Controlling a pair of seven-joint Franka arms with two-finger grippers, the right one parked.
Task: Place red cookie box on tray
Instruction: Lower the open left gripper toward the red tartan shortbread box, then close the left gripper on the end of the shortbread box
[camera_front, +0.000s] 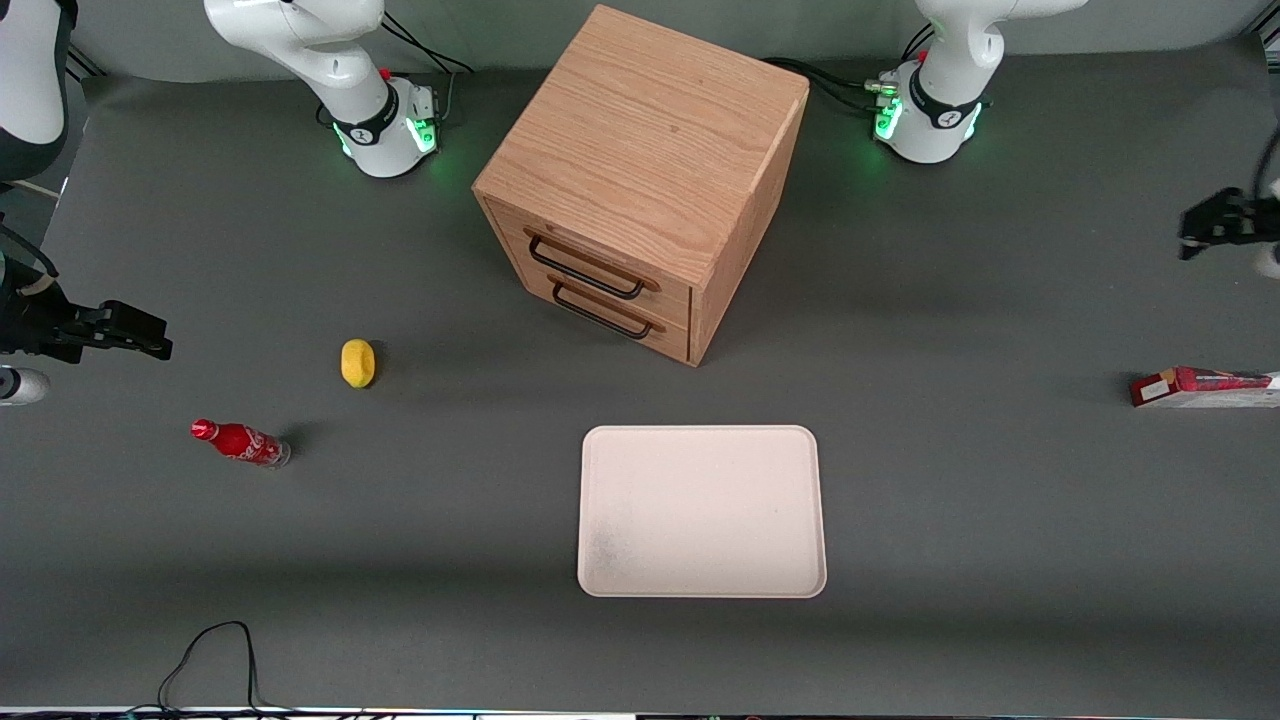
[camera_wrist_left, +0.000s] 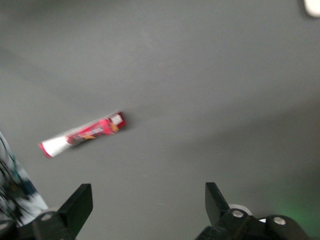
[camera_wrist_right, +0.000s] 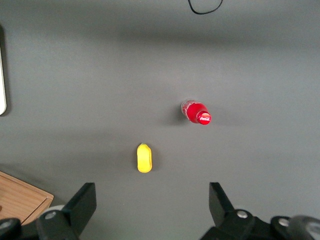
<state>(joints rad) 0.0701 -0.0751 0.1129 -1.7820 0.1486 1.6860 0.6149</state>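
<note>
i read the gripper (camera_wrist_left: 145, 200) as spread wide and holding nothing, hovering above the red cookie box (camera_front: 1203, 387), which lies well apart from the tray (camera_front: 702, 511).

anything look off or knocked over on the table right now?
Only the small red bottle looks off: it lies on its side on the table, toward the parked arm's end. The red cookie box lies at the working arm's end, not yet on the tray. The gripper hangs open above the table near the box. No spills or damage visible.
</note>
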